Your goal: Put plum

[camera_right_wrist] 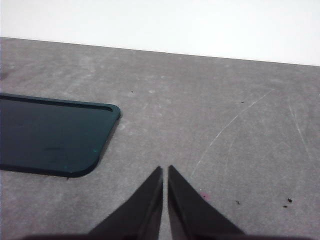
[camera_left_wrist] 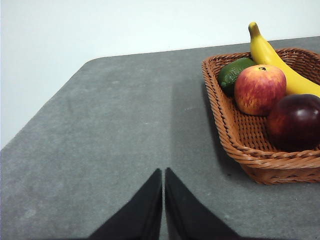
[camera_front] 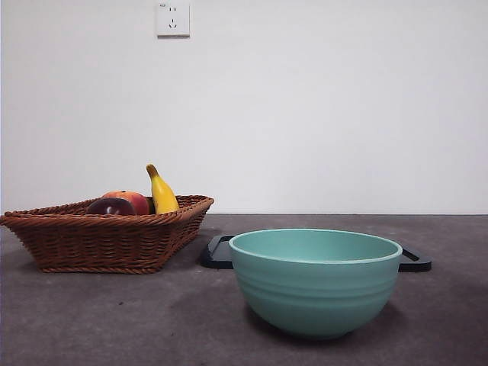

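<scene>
The plum (camera_left_wrist: pixel 295 121) is dark maroon and glossy, and it lies in a brown wicker basket (camera_left_wrist: pixel 230 135); in the front view the plum (camera_front: pixel 110 207) peeks over the basket (camera_front: pixel 107 240) rim at the left. My left gripper (camera_left_wrist: pixel 163 175) is shut with nothing in it, hovering over bare table a short way from the basket. Over grey table beside a dark tray corner, my right gripper (camera_right_wrist: pixel 165 172) is shut and holds nothing. Neither arm shows in the front view.
A red-yellow apple (camera_left_wrist: pixel 260 89), a banana (camera_left_wrist: pixel 272 57) and a green fruit (camera_left_wrist: pixel 234 74) share the basket. A teal bowl (camera_front: pixel 315 280) stands near the front, with a black tray (camera_front: pixel 217 253) behind it; the tray (camera_right_wrist: pixel 50 135) shows in the right wrist view.
</scene>
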